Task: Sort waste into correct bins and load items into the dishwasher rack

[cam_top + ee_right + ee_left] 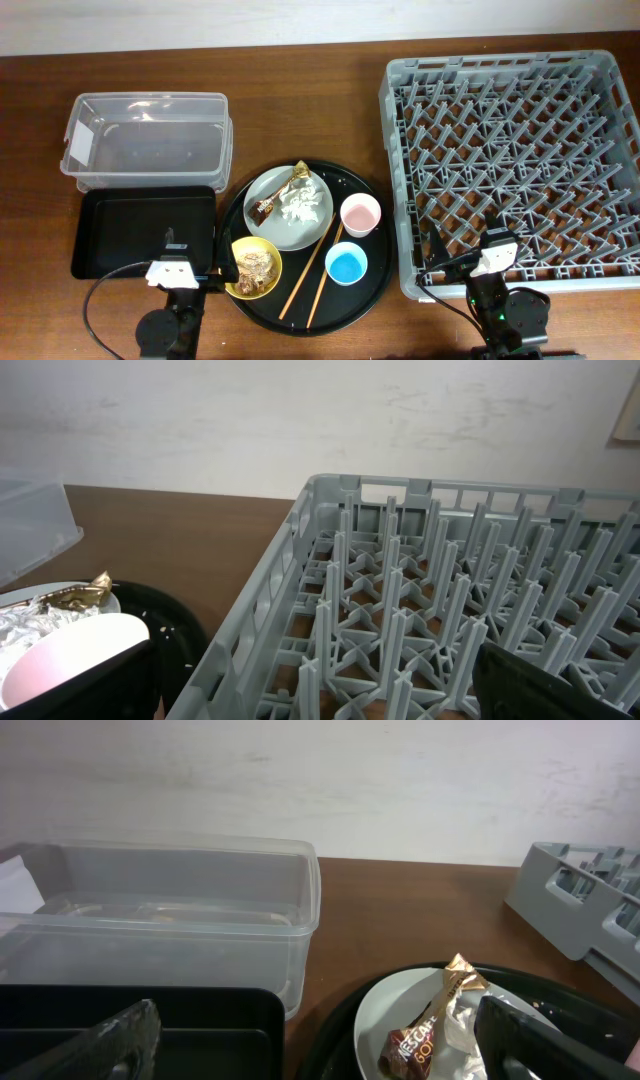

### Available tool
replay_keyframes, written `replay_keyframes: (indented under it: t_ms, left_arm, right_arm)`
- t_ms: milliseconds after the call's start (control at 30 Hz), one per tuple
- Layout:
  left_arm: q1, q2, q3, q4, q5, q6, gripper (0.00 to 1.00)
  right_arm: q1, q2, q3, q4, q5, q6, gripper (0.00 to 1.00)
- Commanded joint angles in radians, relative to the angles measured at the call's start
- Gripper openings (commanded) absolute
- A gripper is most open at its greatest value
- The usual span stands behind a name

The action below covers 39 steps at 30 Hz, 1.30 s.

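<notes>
A crumpled tissue [302,208] and a gold-brown wrapper [279,192] lie on the pale plate [270,225]. Brown food scraps [256,266] fill the yellow bowl [240,287]. A pink cup [360,214], a blue cup [346,264] and two chopsticks [312,270] lie alongside. The clear tub [150,138] and black tray [140,232] stand at the left, the grey rack [515,165] at the right. My left gripper [197,258] [315,1030] is open over the right edge of the black tray [200,1010]. My right gripper [467,250] [310,680] is open over the rack's [450,580] near left corner.
Plate, bowl, cups and chopsticks all rest on a large round black tray [372,290] in the middle of the brown wooden table [300,100]. A white wall runs along the table's far edge. The pink cup [60,650] sits just left of my right gripper.
</notes>
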Motion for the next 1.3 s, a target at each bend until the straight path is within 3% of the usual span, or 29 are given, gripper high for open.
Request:
replay_keyframes:
  t_ms: [0,367,800,1100,1267]
  left_arm:
    - [0.005,-0.002,-0.007,0.001,-0.004,0.016,0.99]
    - [0.005,-0.002,0.01,-0.021,0.031,0.015,0.99]
    - [0.005,0.057,0.207,-0.294,0.05,0.015,0.99]
    - [0.004,0.369,0.375,-0.351,0.157,0.011,0.99]
    - [0.004,0.677,0.603,-0.527,0.185,0.012,0.99]
  right_arm:
    - [0.005,-0.003,-0.005,-0.006,0.007,0.005,0.99]
    - [0.005,-0.003,0.008,-0.004,0.001,0.087,0.99]
    - [0.005,0.013,0.221,-0.246,0.001,0.088,0.99]
    - [0.005,0.225,0.447,-0.451,-0.003,0.095,0.99]
    - [0.005,0.473,0.682,-0.669,-0.007,0.095,0.99]
